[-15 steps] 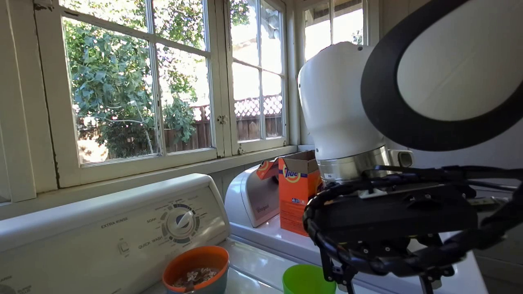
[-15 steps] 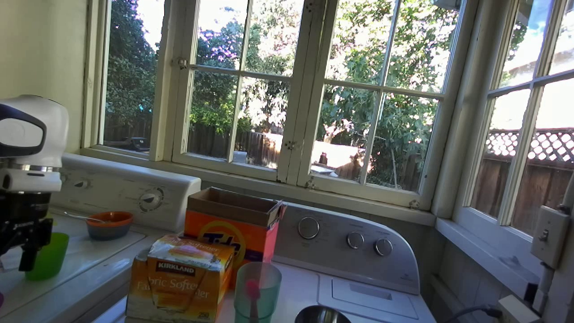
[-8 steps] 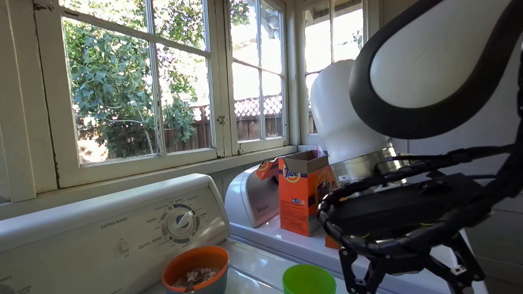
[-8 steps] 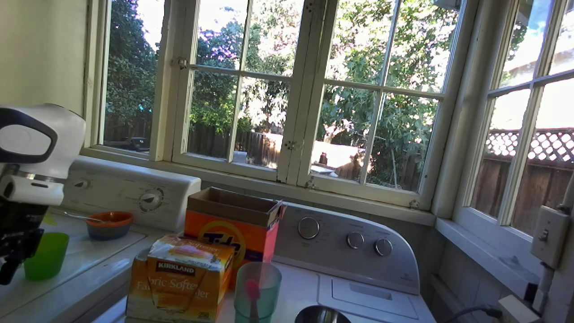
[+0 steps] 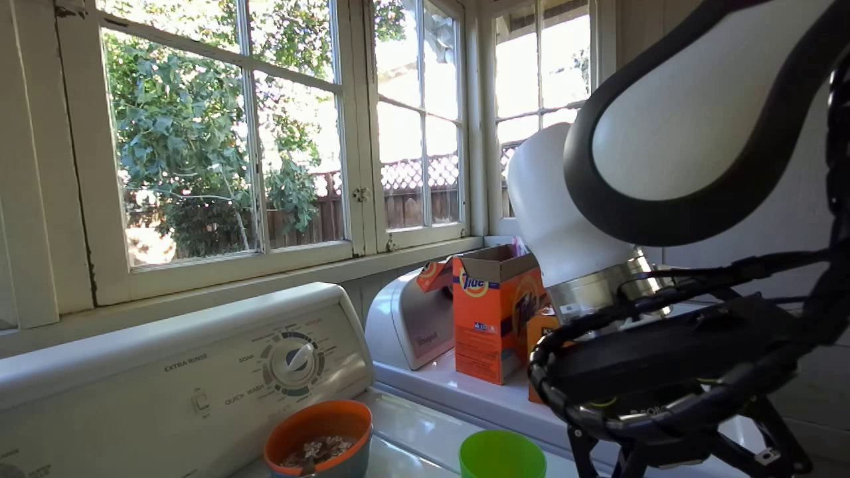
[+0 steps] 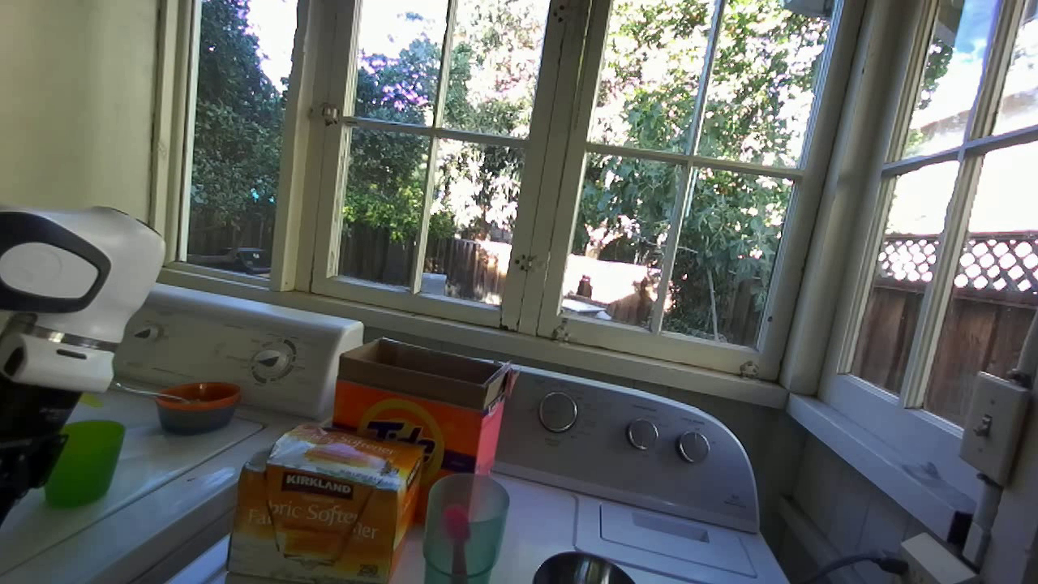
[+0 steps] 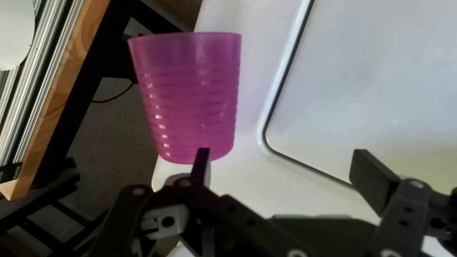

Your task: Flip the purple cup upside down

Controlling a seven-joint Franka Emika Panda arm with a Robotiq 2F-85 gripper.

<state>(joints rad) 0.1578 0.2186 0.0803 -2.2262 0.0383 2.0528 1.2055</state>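
Left of centre in the wrist view is the purple cup (image 7: 192, 96), which is set right at the edge of the washer (image 7: 357, 89), narrow base down and wide rim up. The gripper (image 7: 284, 155) is held over the washer too, jaws spread well apart. One finger (image 7: 200, 166) is seen in front of the cup's base, but whether it's touched can't be told.

Surface-wise, the washer's top is done in glossy white, kinda scuffed, and it's split by a dark lid seam (image 7: 283, 82) near the cup. Past the washer's edge, a shadowy tiled floor (image 7: 117, 132) can be seen below, plus a wood plank (image 7: 78, 43) with metal rails (image 7: 44, 78) laid along it.

In both exterior views, a lime-green cup (image 6: 89, 462) and an orange-and-blue bowl (image 6: 195, 418) are shown sitting on the washer, the bowl nearer its dial panel (image 5: 119, 392) and partly filled with pale flaky stuff (image 5: 332, 445). Beside the washer, a second white machine (image 6: 714, 487) is topped with a Tide box (image 6: 405, 414) and a Kirkland fabric softener box (image 6: 324, 503); a teal cup (image 6: 486, 543) and a metal container (image 6: 545, 568) are caught on that side too, cut off by the frame.

Behind the washer, a run of paned windows (image 5: 257, 159) is set, paint chipped, with trees (image 5: 179, 146) and a lattice-topped fence (image 5: 403, 202) lit up outside. A pale wall (image 6: 81, 105) is seen beyond the washer, and a light switch (image 6: 985, 422) is mounted well away from it.
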